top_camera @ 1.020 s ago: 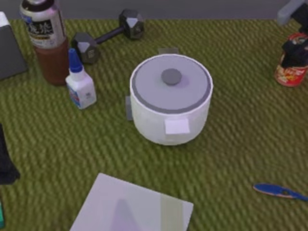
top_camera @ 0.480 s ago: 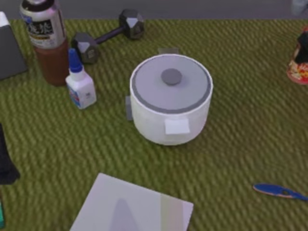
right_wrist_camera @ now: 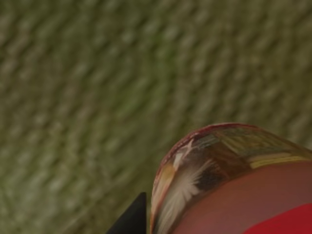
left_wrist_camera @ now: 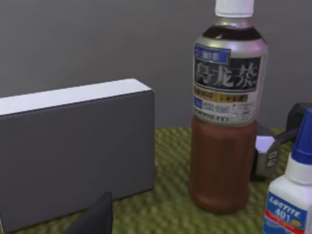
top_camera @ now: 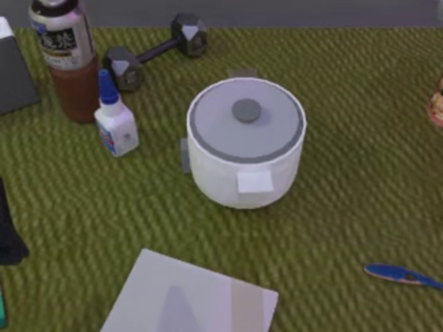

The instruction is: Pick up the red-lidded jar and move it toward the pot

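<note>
The pot (top_camera: pixel 246 142), white with a grey lid and knob, stands mid-table on the green mat. Only a sliver of the red-lidded jar (top_camera: pixel 437 104) shows at the top view's right edge. In the right wrist view the jar (right_wrist_camera: pixel 229 170) fills the near corner, its printed label and red part showing. My right gripper (right_wrist_camera: pixel 195 222) is shut on it, with one black fingertip (right_wrist_camera: pixel 132 219) pressed against its side; this gripper is outside the top view. My left gripper (top_camera: pixel 8 238) is parked at the table's left edge, open, with one fingertip (left_wrist_camera: pixel 95 217) showing.
A tall brown bottle (top_camera: pixel 66 59), a white glue bottle (top_camera: pixel 114 124) and a dumbbell (top_camera: pixel 156 50) stand at the back left beside a grey box (top_camera: pixel 14 69). A pale flat sheet (top_camera: pixel 190 297) lies at the front. A blue pen-like thing (top_camera: pixel 401 275) lies front right.
The right gripper has carried the jar rightward, away from the pot, almost out of the top view. The pot and the left arm have not moved.
</note>
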